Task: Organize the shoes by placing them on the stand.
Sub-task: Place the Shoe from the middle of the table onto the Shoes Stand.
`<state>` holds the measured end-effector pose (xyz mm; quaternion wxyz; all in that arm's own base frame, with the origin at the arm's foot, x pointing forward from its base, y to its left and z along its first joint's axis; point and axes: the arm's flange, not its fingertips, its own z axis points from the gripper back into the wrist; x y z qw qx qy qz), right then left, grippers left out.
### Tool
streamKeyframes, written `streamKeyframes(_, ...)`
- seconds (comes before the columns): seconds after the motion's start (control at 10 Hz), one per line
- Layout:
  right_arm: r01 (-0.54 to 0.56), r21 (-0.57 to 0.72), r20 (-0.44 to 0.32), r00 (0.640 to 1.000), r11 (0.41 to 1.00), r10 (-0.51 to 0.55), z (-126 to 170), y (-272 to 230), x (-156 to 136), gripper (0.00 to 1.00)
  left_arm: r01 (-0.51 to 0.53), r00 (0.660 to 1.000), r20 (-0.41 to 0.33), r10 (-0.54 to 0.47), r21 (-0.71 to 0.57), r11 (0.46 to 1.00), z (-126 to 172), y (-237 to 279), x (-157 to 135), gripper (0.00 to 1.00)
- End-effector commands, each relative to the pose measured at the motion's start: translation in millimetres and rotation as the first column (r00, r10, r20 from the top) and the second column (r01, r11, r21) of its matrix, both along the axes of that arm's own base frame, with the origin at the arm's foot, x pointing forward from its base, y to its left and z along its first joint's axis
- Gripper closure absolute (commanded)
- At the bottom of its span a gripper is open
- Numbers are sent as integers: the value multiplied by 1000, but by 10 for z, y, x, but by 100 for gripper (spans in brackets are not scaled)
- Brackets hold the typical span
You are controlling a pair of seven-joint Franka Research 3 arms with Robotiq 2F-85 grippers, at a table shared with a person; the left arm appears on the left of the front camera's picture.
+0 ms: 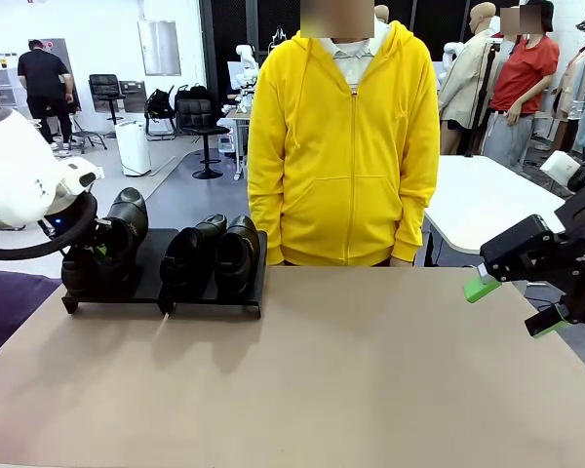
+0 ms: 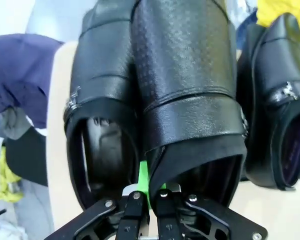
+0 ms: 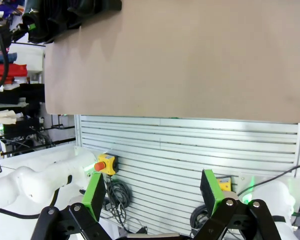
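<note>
Four black slip-on shoes are seen on the stand (image 1: 211, 304), a low matte-black platform on short feet set at the far left of the tan table (image 1: 351, 380). Two of the shoes (image 1: 214, 255) are lined up side by side on the stand's right half, toes pointing away from the robot, their leather smooth and faintly glossy with rounded toes.

Over on the left half, another shoe (image 1: 125, 222) is tipped up, toe raised, and the left gripper (image 1: 96, 252) is pressed in behind it. From the left wrist view, the left pair of shoes (image 2: 155, 95) is packed tight together: one upper is smooth, the other (image 2: 185, 85) shows a fine pebbled grain, and a band is stitched across each vamp. A small metal trim glints on a shoe further to the side (image 2: 282, 95). The left gripper (image 2: 149, 192) is closed, its jaws pinched on the back rim of the grained shoe, a sliver of green pad showing between the two heels.

The right gripper (image 1: 515, 304) is held at the table's right edge, clear of everything, its green-padded jaws spread wide. In its own wrist view the right gripper (image 3: 155, 200) is likewise splayed, nothing between the pads.

A person in a yellow hooded top (image 1: 343, 146) is standing at the far side of the table.
</note>
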<state>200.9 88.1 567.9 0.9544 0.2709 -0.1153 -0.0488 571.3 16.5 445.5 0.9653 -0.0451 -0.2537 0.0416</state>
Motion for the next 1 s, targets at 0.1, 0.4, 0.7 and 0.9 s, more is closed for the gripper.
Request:
streamKeyframes(0.1, -30, 27, 5, 1000, 999, 29, 18, -3, 19, 0, 18, 1000, -12, -18, -35, 999, -120, -25, 151, 100)
streamKeyframes(0.4, -30, 27, 5, 1000, 999, 29, 18, -3, 19, 0, 34, 995, -91, -40, -71, 997, -190, -45, 188, 100)
streamKeyframes(0.7, -30, 27, 5, 1000, 999, 29, 18, -3, 19, 0, 36, 995, -88, -42, -74, 997, -198, -70, 208, 41)
streamKeyframes(0.9, -30, 27, 5, 1000, 999, 29, 18, -3, 19, 0, 43, 997, -63, -47, -64, 997, -149, -119, 187, 0)
